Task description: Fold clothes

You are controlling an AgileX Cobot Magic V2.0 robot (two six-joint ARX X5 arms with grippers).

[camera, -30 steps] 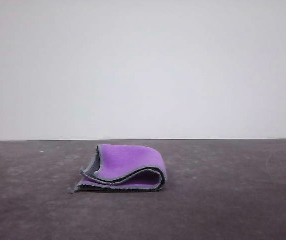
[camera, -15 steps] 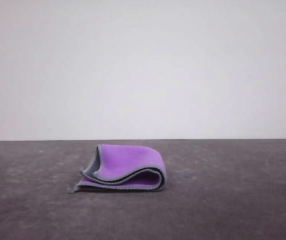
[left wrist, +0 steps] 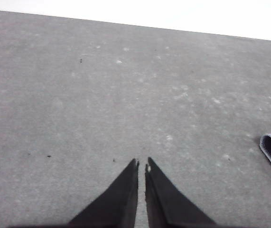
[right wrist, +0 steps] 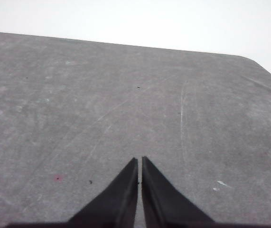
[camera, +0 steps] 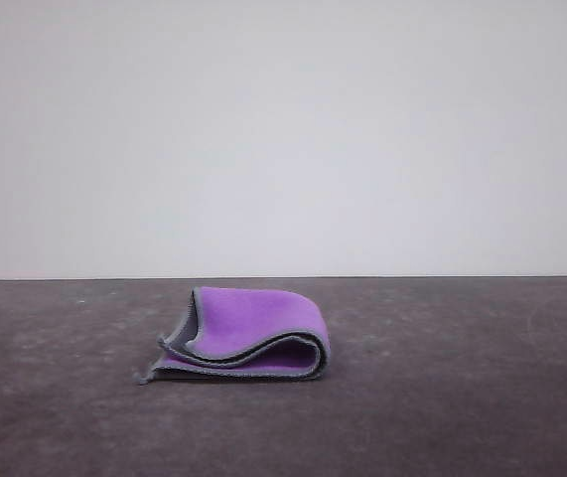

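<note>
The broad dark grey speckled table (camera: 462, 417) is carrying the small folded cloth (camera: 253, 333), purple face outward with a light grey hem, lying midway between the left and right edges. The fold is judged loose: its upper layer is bulging, so a flattening press along the rounded crease is being called for. The left pincer (left wrist: 142, 164) and the right pincer (right wrist: 139, 158) are each being held together, empty, over bare table, well apart from the cloth.
</note>
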